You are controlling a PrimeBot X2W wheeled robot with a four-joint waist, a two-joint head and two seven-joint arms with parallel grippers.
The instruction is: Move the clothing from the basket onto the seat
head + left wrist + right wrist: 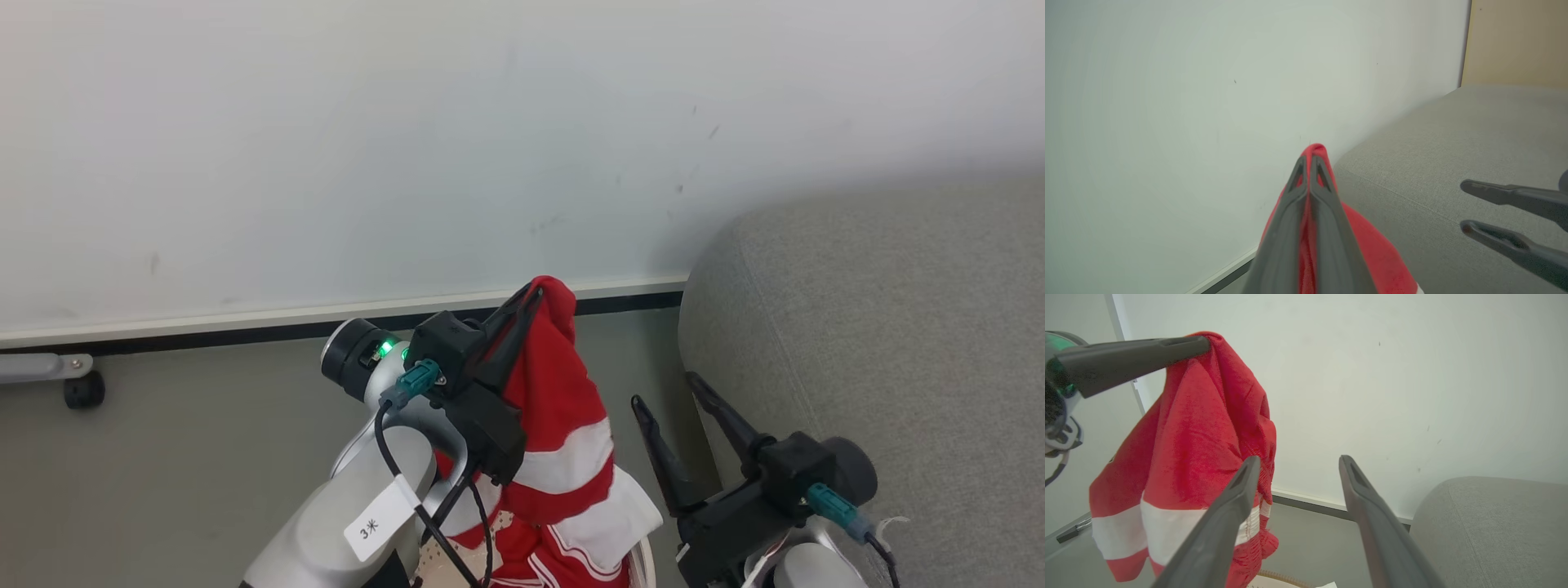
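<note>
Left tool (532, 296) pinches the red garment (555, 392) by one fold; slippage possible short of the seat (882, 343). Right tool (665, 390) wide, empty.

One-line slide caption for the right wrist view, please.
Left end effector shut on a red, white-striped garment hanging near the grey seat; right end effector open.

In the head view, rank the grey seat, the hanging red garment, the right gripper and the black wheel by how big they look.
1. grey seat
2. red garment and right gripper, about alike, so unranked
3. black wheel
</note>
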